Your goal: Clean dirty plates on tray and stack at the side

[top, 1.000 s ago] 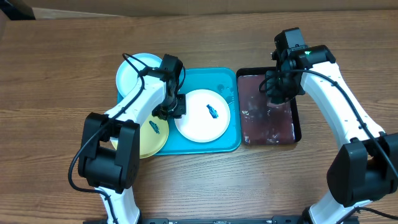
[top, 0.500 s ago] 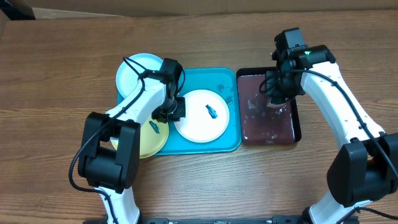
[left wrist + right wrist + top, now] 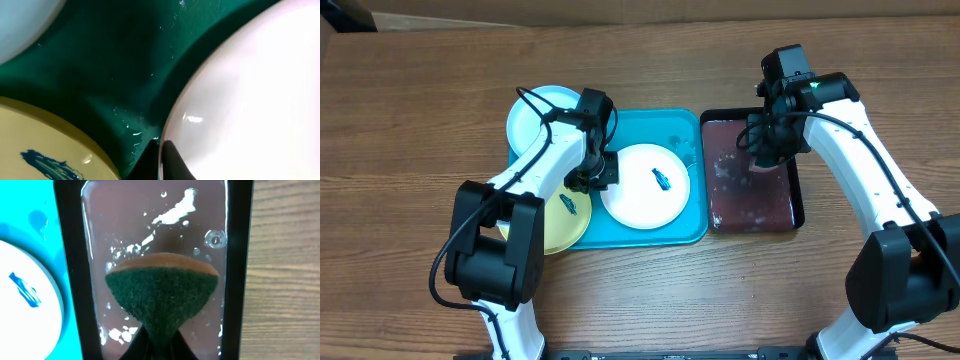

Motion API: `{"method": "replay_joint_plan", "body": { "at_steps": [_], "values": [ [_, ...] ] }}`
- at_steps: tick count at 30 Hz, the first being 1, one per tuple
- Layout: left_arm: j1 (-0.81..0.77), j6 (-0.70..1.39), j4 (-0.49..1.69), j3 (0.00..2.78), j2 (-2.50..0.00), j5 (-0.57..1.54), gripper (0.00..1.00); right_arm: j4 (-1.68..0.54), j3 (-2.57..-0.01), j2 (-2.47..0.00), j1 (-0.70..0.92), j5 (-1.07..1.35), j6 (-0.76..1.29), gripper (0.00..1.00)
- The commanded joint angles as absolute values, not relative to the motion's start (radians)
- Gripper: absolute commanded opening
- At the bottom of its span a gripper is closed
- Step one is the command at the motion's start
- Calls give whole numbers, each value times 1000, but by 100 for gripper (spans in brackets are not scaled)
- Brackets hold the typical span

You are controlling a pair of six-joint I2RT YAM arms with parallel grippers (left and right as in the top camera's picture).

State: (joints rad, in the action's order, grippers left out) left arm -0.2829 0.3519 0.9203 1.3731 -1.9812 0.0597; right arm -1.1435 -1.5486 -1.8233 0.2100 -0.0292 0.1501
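L arm bent low over the tray (image 3: 675, 125), left gripper (image 3: 603, 172) pinching the left rim of the white plate (image 3: 645, 187) | R arm reaching down, right gripper (image 3: 763, 155) clamped on sponge (image 3: 162, 292) over black tray (image 3: 798, 190) | I see the sponge's green face only on right wrist

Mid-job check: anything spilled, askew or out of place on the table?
Yes. The yellow-green plate hangs off the near-left corner of the turquoise tray, and the pale blue plate overhangs its far-left corner. Small water splashes lie on the tray beside the white plate. No breakage shows.
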Motion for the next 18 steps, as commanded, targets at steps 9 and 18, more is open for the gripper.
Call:
{"method": "replay_joint_plan", "body": {
  "at_steps": [9,18],
  "values": [
    [-276,363,926,1382,-1988,75,13,-1121,-1518,-1818,208,14,149,4],
    [-276,364,910,1369,-1988,75,13,-1060,-1459,-1818,219,58,150,4]
  ]
}}
